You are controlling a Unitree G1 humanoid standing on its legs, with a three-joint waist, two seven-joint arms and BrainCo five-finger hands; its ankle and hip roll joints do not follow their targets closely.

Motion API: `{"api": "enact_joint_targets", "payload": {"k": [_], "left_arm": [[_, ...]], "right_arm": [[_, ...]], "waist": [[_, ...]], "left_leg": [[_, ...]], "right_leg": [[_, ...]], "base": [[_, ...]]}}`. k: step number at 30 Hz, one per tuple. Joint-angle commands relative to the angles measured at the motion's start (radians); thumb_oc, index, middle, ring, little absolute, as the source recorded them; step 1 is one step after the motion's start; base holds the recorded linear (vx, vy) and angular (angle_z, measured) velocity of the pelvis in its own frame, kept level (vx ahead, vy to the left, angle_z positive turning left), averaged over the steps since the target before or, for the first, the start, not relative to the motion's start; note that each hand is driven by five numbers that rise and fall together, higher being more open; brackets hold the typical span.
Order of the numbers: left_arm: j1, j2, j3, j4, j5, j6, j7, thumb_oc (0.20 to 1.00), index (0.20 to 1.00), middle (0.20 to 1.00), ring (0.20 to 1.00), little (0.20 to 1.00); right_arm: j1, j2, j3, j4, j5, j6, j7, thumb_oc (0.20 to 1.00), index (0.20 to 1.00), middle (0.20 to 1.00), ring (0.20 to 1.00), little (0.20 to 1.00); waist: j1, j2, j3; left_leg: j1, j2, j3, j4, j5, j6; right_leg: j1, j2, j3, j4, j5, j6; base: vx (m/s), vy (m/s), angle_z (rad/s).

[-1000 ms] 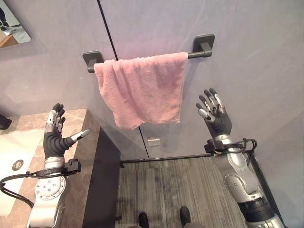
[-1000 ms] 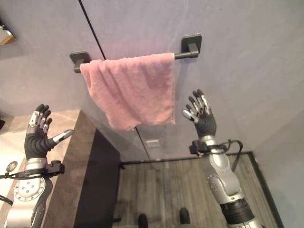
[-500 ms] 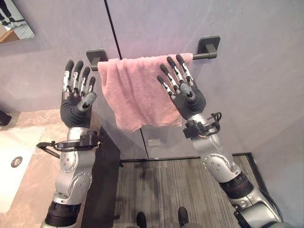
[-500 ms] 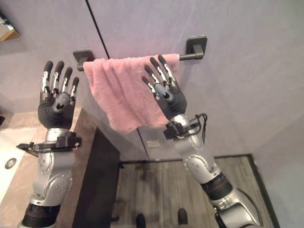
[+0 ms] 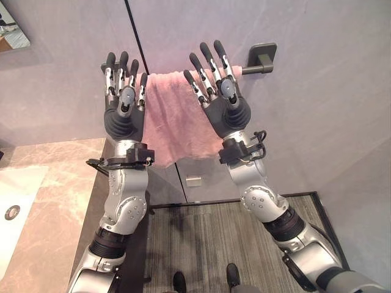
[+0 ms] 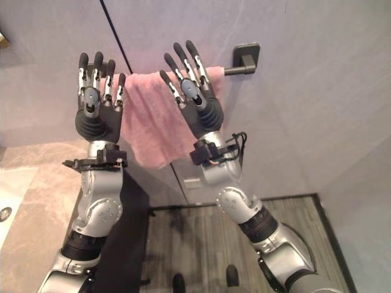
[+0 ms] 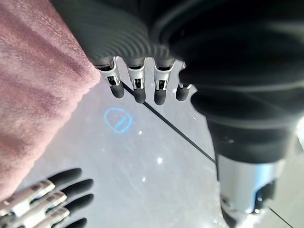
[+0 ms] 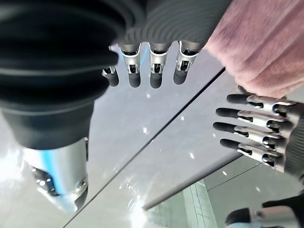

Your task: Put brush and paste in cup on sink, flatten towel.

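A pink towel [image 5: 171, 116] hangs bunched over a dark bar [image 5: 249, 68] on the grey wall, covering its left part. Both hands are raised in front of it with straight, spread fingers. My left hand [image 5: 124, 116] is open at the towel's left edge, its fingertips about level with the bar. My right hand [image 5: 223, 107] is open over the towel's right part, fingertips reaching past the bar. In the left wrist view the towel [image 7: 38, 71] lies beside my straight fingers [image 7: 137, 88]. The right wrist view shows the towel [image 8: 266, 42] past its fingers [image 8: 152, 71]. Neither hand holds cloth.
A marble counter [image 5: 43, 201] with a white basin [image 5: 12, 195] lies at the lower left, its dark side panel below my left arm. The bar's right bracket [image 5: 259, 58] sticks out from the wall. A small wall plate [image 5: 194, 181] sits under the towel, above a grey plank floor [image 5: 201, 244].
Both hands rose from the height of the towel's lower part to the bar. The left hand moved right to the towel's left edge; the right moved left and up over the towel. Fingers stayed straight.
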Motion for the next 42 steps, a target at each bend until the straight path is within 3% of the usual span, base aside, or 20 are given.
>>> {"api": "enact_joint_targets", "payload": {"k": [1,9,20,31,42], "left_arm": [[-0.114,0.042,-0.036,0.051,0.022,-0.060,0.017,1.000,1.000,1.000,1.000,1.000],[-0.171,0.075,-0.043,0.145,0.004,-0.065,-0.021,1.000,1.000,1.000,1.000,1.000],[-0.181,0.088,-0.012,0.200,0.054,-0.071,0.012,1.000,1.000,1.000,1.000,1.000],[-0.110,0.153,0.103,0.217,0.192,-0.071,0.078,1.000,1.000,1.000,1.000,1.000],[-0.078,0.197,0.155,0.260,0.201,-0.068,0.082,1.000,1.000,1.000,1.000,1.000]], "right_arm": [[-0.123,0.073,-0.010,0.050,0.037,-0.052,-0.013,1.000,1.000,1.000,1.000,1.000],[-0.193,0.067,-0.033,0.183,0.060,-0.047,0.020,1.000,1.000,1.000,1.000,1.000],[-0.191,0.045,-0.073,0.176,0.022,-0.063,0.003,1.000,1.000,1.000,1.000,1.000],[-0.141,-0.025,-0.165,0.153,-0.042,-0.099,-0.034,1.000,1.000,1.000,1.000,1.000],[-0.106,-0.060,-0.228,0.197,-0.071,-0.102,-0.075,1.000,1.000,1.000,1.000,1.000]], "waist": [[0.002,-0.066,-0.037],[0.009,-0.066,-0.035],[0.006,-0.071,-0.039],[0.010,-0.068,-0.042],[0.013,-0.060,-0.041]], "left_leg": [[0.000,0.123,0.000,0.002,0.020,-0.096],[-0.024,0.125,-0.011,0.002,0.030,-0.100],[-0.027,0.126,-0.018,0.002,0.027,-0.102],[-0.007,0.126,-0.010,0.002,0.015,-0.101],[-0.027,0.124,-0.015,0.002,0.020,-0.102]], "right_leg": [[-0.014,-0.153,0.007,-0.002,-0.006,0.102],[-0.036,-0.150,0.004,-0.002,-0.002,0.104],[-0.034,-0.149,-0.001,-0.002,-0.007,0.104],[-0.019,-0.151,-0.002,-0.002,-0.016,0.107],[-0.038,-0.152,0.000,-0.002,-0.012,0.109]], "base": [[0.00,0.000,0.00],[0.00,0.000,0.00],[0.01,0.000,0.00],[0.02,0.003,0.00],[0.00,0.000,0.00]]}}
